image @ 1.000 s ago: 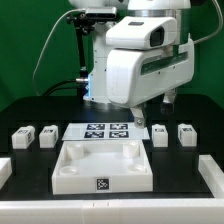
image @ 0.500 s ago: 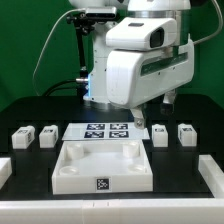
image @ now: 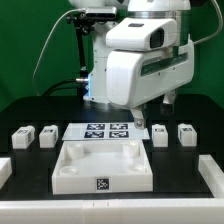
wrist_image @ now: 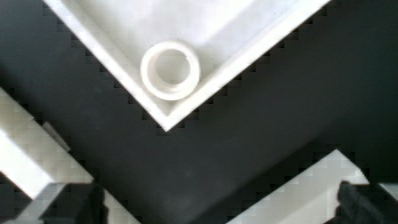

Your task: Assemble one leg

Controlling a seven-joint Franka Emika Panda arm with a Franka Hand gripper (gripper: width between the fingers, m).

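Note:
Four small white legs lie on the black table: two at the exterior view's left [image: 20, 137] [image: 47, 133] and two at its right [image: 160, 134] [image: 186, 132]. The large white tray-like piece [image: 70, 178] lies in front, between them. My gripper [image: 154, 111] hangs open and empty above the table, in front of the two right legs and apart from them. In the wrist view a white corner of the tray-like piece [wrist_image: 231, 40] with a round recess [wrist_image: 169, 70] shows. My dark fingertips [wrist_image: 54, 205] stand wide apart with black table and parts of the white rails between them. No leg shows in the wrist view.
The marker board [image: 104, 130] lies behind the tray-like piece. White rails run at the front left [image: 4, 172] and front right [image: 212, 176] edges of the table. The arm's bulky white body [image: 140, 60] looms over the back of the scene.

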